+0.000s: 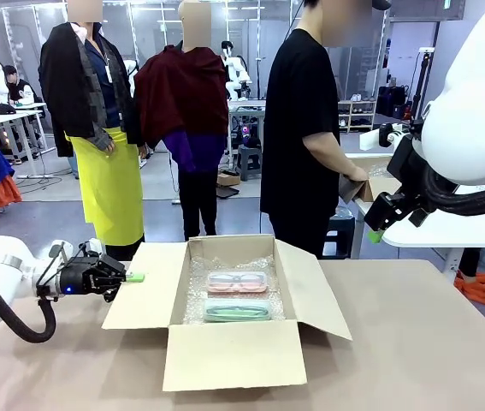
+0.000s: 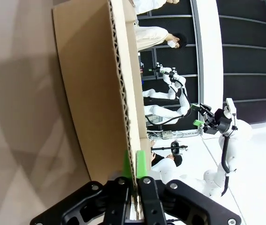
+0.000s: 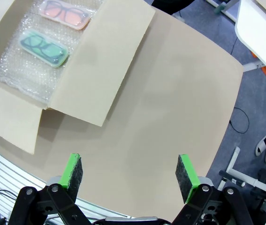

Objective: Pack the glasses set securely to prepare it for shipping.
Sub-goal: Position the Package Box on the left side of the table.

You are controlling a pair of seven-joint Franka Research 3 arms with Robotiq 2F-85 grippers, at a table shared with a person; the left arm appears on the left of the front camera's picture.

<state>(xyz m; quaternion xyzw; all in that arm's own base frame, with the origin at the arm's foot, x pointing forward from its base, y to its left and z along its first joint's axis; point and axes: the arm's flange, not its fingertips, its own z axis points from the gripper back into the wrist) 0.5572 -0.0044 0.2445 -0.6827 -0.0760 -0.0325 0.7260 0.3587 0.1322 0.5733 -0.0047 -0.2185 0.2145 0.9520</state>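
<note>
L claw (image 2: 136,161) pinches the box flap (image 2: 95,89) edge (pads pressed on cardboard). R claw (image 3: 132,176) spread wide, holds nothing, above counter (image 3: 170,122).

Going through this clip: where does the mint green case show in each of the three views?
Front view: the green case lies in the box on bubble wrap, nearer the camera than the pink case.
Left wrist view: not in it; the box flap edge sits between the shut left gripper pads.
Right wrist view: upper left, below the pink case.
Shared landmark: the box.
</note>
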